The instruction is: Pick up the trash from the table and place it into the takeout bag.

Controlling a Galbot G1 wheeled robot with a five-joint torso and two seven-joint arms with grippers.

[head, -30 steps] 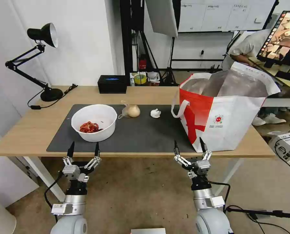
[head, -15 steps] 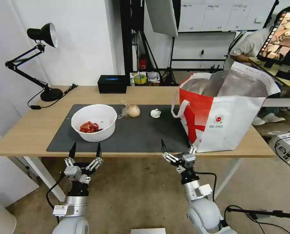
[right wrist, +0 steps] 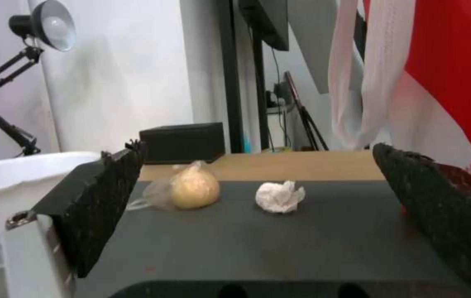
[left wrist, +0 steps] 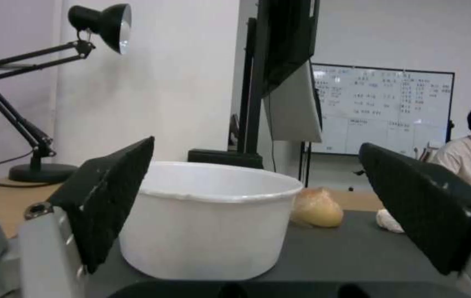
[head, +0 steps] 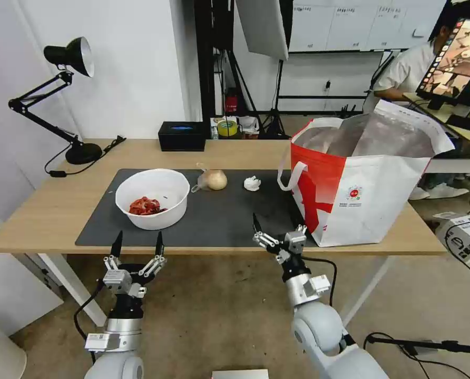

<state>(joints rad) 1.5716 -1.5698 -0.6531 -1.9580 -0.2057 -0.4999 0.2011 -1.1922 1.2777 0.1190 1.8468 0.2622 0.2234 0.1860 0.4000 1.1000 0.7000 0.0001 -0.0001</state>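
On the dark mat of the table (head: pixel 50 210) stands a white bowl (head: pixel 152 197) (left wrist: pixel 208 223) with red scraps (head: pixel 144 206). Farther back lie a clear bag with a yellowish lump (head: pixel 214 180) (right wrist: pixel 193 190) and a crumpled white tissue (head: pixel 252 183) (right wrist: pixel 280 197). The red-and-white takeout bag (head: pixel 361 184) (right wrist: pixel 456 82) stands open at the table's right end. My left gripper (head: pixel 138 243) (left wrist: pixel 254 165) is open, just before the front edge and facing the bowl. Over the mat's front edge, left of the takeout bag, my right gripper (head: pixel 278 231) (right wrist: pixel 257 165) is open and faces the tissue and the lump.
A black desk lamp (head: pixel 69 95) stands at the table's back left. A black rectangular box (head: pixel 182 136) (right wrist: pixel 183 142) sits at the back edge. Bare mat lies between the bowl and the takeout bag. A person sits at a desk behind the bag.
My right gripper has moved left and forward, from below the table's front edge by the takeout bag to over the mat's front edge. The left gripper has barely moved.
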